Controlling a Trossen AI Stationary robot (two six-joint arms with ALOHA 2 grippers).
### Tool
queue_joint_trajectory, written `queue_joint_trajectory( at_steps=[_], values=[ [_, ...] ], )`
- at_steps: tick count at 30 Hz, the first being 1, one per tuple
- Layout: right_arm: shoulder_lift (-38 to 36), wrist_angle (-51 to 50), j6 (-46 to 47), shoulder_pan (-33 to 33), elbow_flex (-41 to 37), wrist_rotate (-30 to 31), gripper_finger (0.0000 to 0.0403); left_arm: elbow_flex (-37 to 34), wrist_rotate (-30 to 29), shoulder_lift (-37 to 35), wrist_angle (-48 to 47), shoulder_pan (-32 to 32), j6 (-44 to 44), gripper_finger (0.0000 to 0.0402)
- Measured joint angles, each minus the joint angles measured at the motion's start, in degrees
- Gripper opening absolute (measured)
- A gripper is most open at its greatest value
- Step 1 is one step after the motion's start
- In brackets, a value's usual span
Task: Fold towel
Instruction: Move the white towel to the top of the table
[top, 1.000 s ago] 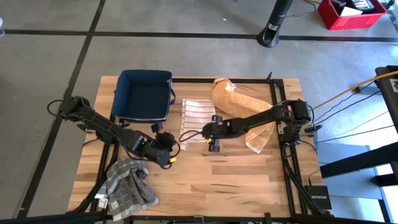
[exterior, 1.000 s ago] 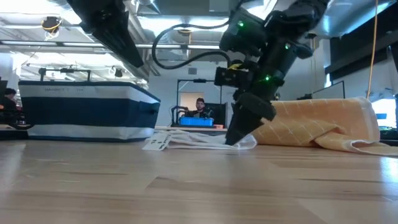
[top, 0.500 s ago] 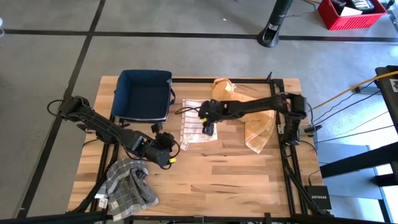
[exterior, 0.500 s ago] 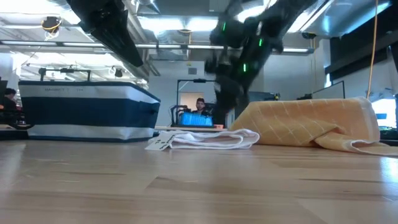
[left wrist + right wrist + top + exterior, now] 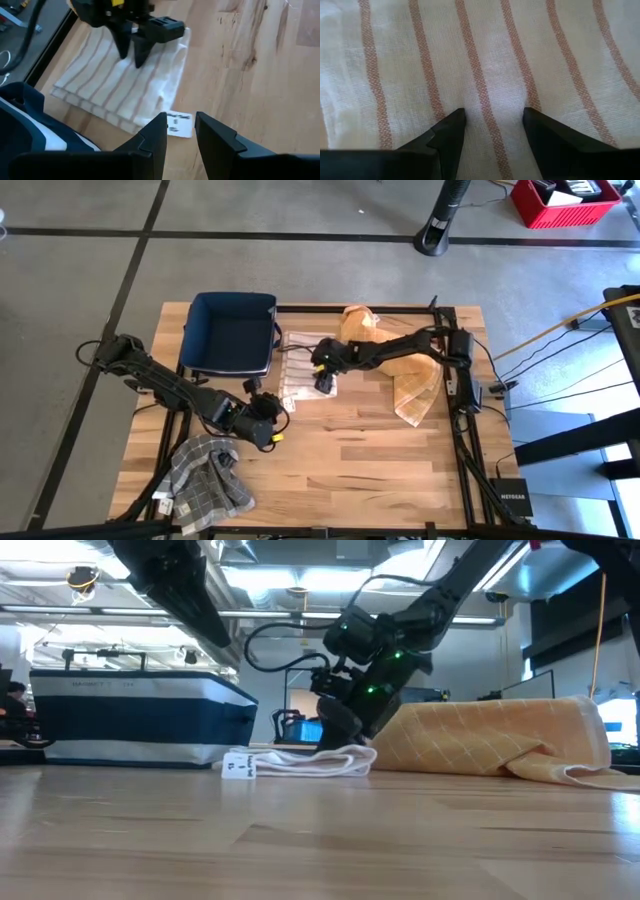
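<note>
Right gripper (image 5: 322, 379): jaws spread, tips pressed down onto the striped towel (image 5: 304, 368), nothing pinched between them (its wrist view shows cloth running unbroken across the gap).
Right fingertips (image 5: 451, 131): planted on the white weave with thin reddish stripes running past them.
Left gripper (image 5: 268, 423): hovering near the towel's front edge, jaws partly apart, holding nothing.
Striped towel: folded flat on the wooden table (image 5: 380, 470), between the navy bin (image 5: 231, 332) and the yellow towel (image 5: 395, 355), just beside both.
Towel axis: long side runs from the table's back toward its front; stripes run crosswise to it.
Low view only: stacked fold layers and a white tag (image 5: 238, 766) at the towel's end.
Left wrist view only: tag lying flat on the wood by the corner.
High view only: grey checked cloth (image 5: 208, 478) at the front left corner.
</note>
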Motion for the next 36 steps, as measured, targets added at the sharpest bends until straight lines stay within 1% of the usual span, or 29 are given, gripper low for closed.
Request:
queue_joint_trajectory(
  at_steps=[5,7,9,10,12,15,17,20,23,24,27,30,33,36],
  values=[
    [0.1,1.9,-0.5,-2.7,0.0,0.1,0.0206,0.0,0.0,0.0,1.1,0.1,1.6,0.0095],
    [-0.2,-0.5,-0.5,-3.2,1.3,-1.1,0.0206,0.0,0.0,0.0,1.0,0.1,1.6,0.0095],
    [-1.8,-4.4,-0.4,-2.9,2.7,-4.2,0.0206,0.0,0.0,0.0,1.4,0.1,2.4,0.0095],
    [-3.4,-6.5,-0.4,-2.2,3.6,-5.4,0.0206,0.0,-0.4,0.0,2.1,0.2,3.4,0.0095],
    [-7.5,-10.4,-0.8,-0.1,5.2,-5.7,0.0206,0.0,-1.2,0.0,4.6,0.8,5.9,0.0095],
    [-15.3,-17.6,-2.1,3.8,5.2,-0.2,0.0206,0.0,-0.9,0.0,8.5,3.5,10.2,0.0095],
    [-21.1,-21.5,-2.2,6.6,3.8,5.5,0.0206,0.0,3.1,0.0,10.8,6.6,13.8,0.0095],
    [-31.3,-23.7,-0.6,10.8,0.3,13.2,0.0206,0.0,12.5,0.0,13.6,13.2,19.3,0.0095],
    [-40.7,-23.0,2.9,14.8,-5.6,16.2,0.0206,0.1,18.6,0.4,15.9,20.8,24.7,0.0095],
    [-43.4,-21.8,4.3,16.2,-7.7,17.1,0.0206,0.1,20.5,0.8,16.6,23.4,26.5,0.0095],
    [-50.3,-16.9,7.0,20.1,-14.4,20.2,0.0206,0.1,28.7,3.9,19.9,30.6,31.8,0.0095],
    [-53.8,-11.9,7.7,23.3,-20.4,22.6,0.0206,0.1,34.7,9.4,23.2,36.1,35.1,0.0095],
    [-54.8,-7.3,8.4,25.1,-24.3,24.8,0.0206,0.1,39.5,15.4,26.2,40.1,38.2,0.0095],
    [-54.7,-6.7,8.4,25.9,-26.0,25.6,0.0206,1.1,41.4,20.6,27.1,42.5,40.2,0.0095]
  ],
)
